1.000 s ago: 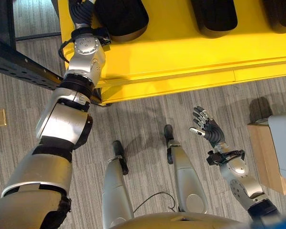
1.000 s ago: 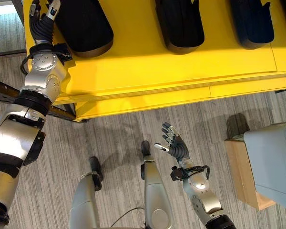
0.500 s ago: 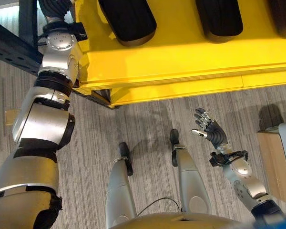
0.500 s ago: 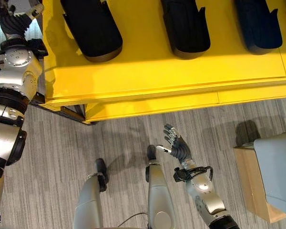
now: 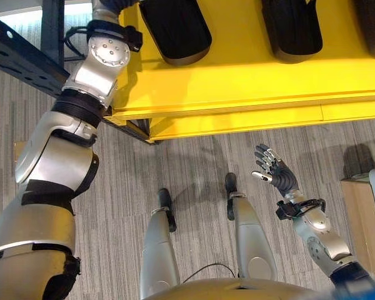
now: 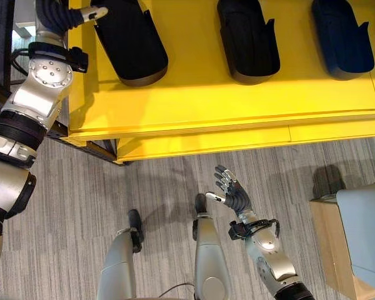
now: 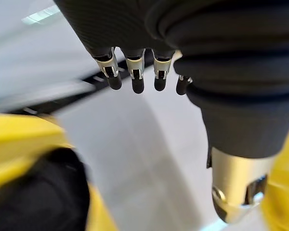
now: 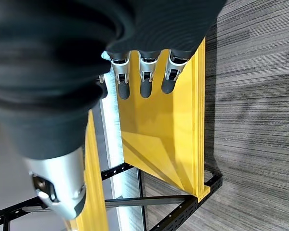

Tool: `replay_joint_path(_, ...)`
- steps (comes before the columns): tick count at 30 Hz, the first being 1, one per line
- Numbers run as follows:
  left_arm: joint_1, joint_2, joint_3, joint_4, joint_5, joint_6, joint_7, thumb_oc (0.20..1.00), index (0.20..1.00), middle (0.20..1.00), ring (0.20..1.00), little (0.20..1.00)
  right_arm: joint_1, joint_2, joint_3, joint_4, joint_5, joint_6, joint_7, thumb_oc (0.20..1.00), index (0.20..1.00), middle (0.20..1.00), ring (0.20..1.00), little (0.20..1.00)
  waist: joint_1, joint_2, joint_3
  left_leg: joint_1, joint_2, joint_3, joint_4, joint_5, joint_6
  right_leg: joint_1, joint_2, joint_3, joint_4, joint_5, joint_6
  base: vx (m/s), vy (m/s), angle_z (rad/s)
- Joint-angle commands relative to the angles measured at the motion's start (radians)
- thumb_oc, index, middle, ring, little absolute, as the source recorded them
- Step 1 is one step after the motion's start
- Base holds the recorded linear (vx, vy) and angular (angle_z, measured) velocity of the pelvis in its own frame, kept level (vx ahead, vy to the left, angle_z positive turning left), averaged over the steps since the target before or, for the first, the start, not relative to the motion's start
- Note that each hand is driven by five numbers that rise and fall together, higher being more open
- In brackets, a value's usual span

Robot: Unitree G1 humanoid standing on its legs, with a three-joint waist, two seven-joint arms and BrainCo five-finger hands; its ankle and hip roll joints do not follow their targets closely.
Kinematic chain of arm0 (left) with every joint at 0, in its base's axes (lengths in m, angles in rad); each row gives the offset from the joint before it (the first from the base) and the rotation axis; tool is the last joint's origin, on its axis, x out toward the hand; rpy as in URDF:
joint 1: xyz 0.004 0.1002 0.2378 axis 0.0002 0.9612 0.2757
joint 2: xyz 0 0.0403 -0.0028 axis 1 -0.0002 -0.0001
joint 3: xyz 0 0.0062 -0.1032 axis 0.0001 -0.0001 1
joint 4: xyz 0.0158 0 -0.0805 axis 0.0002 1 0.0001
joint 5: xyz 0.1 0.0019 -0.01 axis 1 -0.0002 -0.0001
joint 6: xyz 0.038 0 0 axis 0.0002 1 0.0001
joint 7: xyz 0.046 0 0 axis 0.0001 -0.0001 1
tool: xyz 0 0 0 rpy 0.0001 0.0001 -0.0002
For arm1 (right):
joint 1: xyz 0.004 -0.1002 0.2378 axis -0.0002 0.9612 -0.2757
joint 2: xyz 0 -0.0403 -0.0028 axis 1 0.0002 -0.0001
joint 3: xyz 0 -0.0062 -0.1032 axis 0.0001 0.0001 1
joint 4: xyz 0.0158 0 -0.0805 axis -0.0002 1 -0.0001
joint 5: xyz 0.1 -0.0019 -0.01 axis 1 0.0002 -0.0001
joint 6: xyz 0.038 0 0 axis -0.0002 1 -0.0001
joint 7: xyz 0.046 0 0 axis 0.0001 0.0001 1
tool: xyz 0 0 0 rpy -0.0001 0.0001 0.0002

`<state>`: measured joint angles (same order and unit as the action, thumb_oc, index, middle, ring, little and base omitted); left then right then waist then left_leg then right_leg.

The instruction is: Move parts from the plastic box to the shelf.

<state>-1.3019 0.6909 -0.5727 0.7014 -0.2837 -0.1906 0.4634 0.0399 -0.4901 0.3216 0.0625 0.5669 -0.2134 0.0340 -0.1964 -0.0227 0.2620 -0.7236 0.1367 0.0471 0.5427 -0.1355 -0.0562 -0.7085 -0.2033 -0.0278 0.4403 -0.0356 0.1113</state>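
Left wrist view: blurred black part (image 7: pixel 36 192)

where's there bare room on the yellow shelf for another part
Free: the bare strip of yellow shelf along its front edge, and the gaps between the left, middle and right black parts. The left end is crowded by the left hand.
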Motion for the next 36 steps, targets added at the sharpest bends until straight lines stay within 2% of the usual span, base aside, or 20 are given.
replay_joint_path(1,0.009,0.053,0.071,-0.071,0.01,-0.086,0.002,1.0,1.0,1.0,1.0,1.0,0.003,-0.047,-0.057,-0.059,0.014,-0.054,-0.005,1.0,1.0,1.0,1.0,1.0,-0.001,0.023,-0.005,0.029,0.063,-0.046,-0.033,0.008,-0.053,0.12,-0.045,-0.009,0.015,-0.076,0.036,0.0,0.0,0.0)
replay_joint_path(5,0.141,0.029,0.136,-0.207,0.017,-0.108,-0.01,1.0,1.0,1.0,1.0,1.0,-0.01,-0.035,-0.063,-0.072,0.005,-0.061,-0.016,1.0,1.0,1.0,1.0,1.0,0.007,0.019,-0.008,0.057,0.061,-0.046,-0.05,0.011,-0.052,0.151,-0.047,-0.012,-0.002,-0.073,0.036,-0.01,0.0,0.02)
replay_joint_path(6,0.171,0.017,0.156,-0.235,0.012,-0.118,-0.011,1.0,1.0,1.0,1.0,1.0,-0.016,-0.035,-0.068,-0.084,0.001,-0.065,-0.018,1.0,1.0,1.0,1.0,1.0,0.009,0.016,-0.005,0.053,0.059,-0.04,-0.056,0.039,-0.045,0.147,-0.049,-0.016,-0.009,-0.05,0.03,-0.06,0.01,0.07)
replay_joint_path(8,0.201,0.006,0.17,-0.256,0.018,-0.12,-0.012,1.0,1.0,1.0,1.0,1.0,-0.018,-0.034,-0.072,-0.09,0.0,-0.068,-0.021,1.0,1.0,1.0,1.0,1.0,0.009,0.016,-0.007,0.063,0.058,-0.039,-0.062,0.04,-0.045,0.153,-0.05,-0.016,-0.012,-0.049,0.03,-0.03,0.006,0.02)
replay_joint_path(12,0.261,-0.068,0.194,-0.294,0.029,-0.13,-0.016,1.0,1.0,1.0,1.0,1.0,-0.033,-0.022,-0.074,-0.094,-0.008,-0.076,-0.036,1.0,1.0,1.0,1.0,1.0,0.007,0.009,-0.01,0.095,0.058,-0.038,-0.075,0.041,-0.045,0.191,-0.056,-0.019,-0.028,-0.047,0.03,0.02,0.006,0.03)
replay_joint_path(16,0.246,-0.117,0.185,-0.281,0.0,-0.14,-0.017,1.0,1.0,1.0,1.0,1.0,-0.035,-0.02,-0.062,-0.09,-0.011,-0.076,-0.038,1.0,1.0,1.0,1.0,1.0,0.002,0.008,-0.012,0.11,0.059,-0.036,-0.085,0.043,-0.046,0.203,-0.055,-0.02,-0.039,-0.043,0.032,0.0,0.0,0.0)
replay_joint_path(22,0.158,-0.25,0.135,-0.196,-0.077,-0.149,-0.018,1.0,1.0,1.0,1.0,1.0,-0.039,-0.022,-0.036,-0.097,0.002,-0.078,-0.046,1.0,1.0,1.0,1.0,1.0,-0.025,0.008,-0.017,0.122,0.069,-0.027,-0.09,0.044,-0.047,0.203,-0.047,-0.009,-0.047,-0.037,0.032,0.0,0.001,-0.01)
replay_joint_path(28,0.062,-0.283,0.073,-0.112,-0.052,-0.126,-0.014,1.0,1.0,1.0,1.0,1.0,-0.037,-0.029,-0.028,-0.097,0.009,-0.078,-0.048,1.0,1.0,1.0,1.0,1.0,-0.041,0.01,-0.016,0.121,0.073,-0.021,-0.09,0.046,-0.047,0.197,-0.042,0.001,-0.049,-0.033,0.034,0.03,-0.006,-0.05)
replay_joint_path(29,0.045,-0.285,0.062,-0.095,-0.046,-0.121,-0.014,1.0,1.0,1.0,1.0,1.0,-0.034,-0.03,-0.025,-0.095,0.011,-0.077,-0.047,1.0,1.0,1.0,1.0,1.0,-0.043,0.013,-0.017,0.135,0.077,-0.022,-0.084,0.017,-0.054,0.207,-0.039,0.004,-0.041,-0.059,0.039,0.01,-0.002,-0.03)
replay_joint_path(30,0.042,-0.285,0.061,-0.093,-0.046,-0.122,-0.014,1.0,1.0,1.0,1.0,1.0,-0.035,-0.029,-0.026,-0.095,0.011,-0.078,-0.047,1.0,1.0,1.0,1.0,1.0,-0.043,0.011,-0.014,0.124,0.074,-0.019,-0.09,0.045,-0.047,0.196,-0.041,0.002,-0.049,-0.034,0.034,0.09,-0.017,-0.13)
replay_joint_path(31,0.006,-0.279,0.035,-0.041,-0.032,-0.107,-0.017,1.0,1.0,1.0,1.0,1.0,-0.023,-0.034,-0.022,-0.094,0.016,-0.075,-0.042,1.0,1.0,1.0,1.0,1.0,-0.049,0.014,-0.016,0.138,0.081,-0.018,-0.083,0.014,-0.054,0.206,-0.037,0.009,-0.041,-0.059,0.04,0.0,-0.01,-0.15)
replay_joint_path(36,-0.03,-0.279,0.024,0.038,-0.039,-0.096,-0.021,1.0,1.0,1.0,1.0,1.0,-0.011,-0.038,-0.017,-0.095,0.021,-0.071,-0.035,1.0,1.0,1.0,1.0,1.0,-0.058,0.015,-0.014,0.133,0.084,-0.015,-0.076,0.012,-0.054,0.197,-0.032,0.017,-0.036,-0.061,0.038,0.02,-0.011,-0.09)
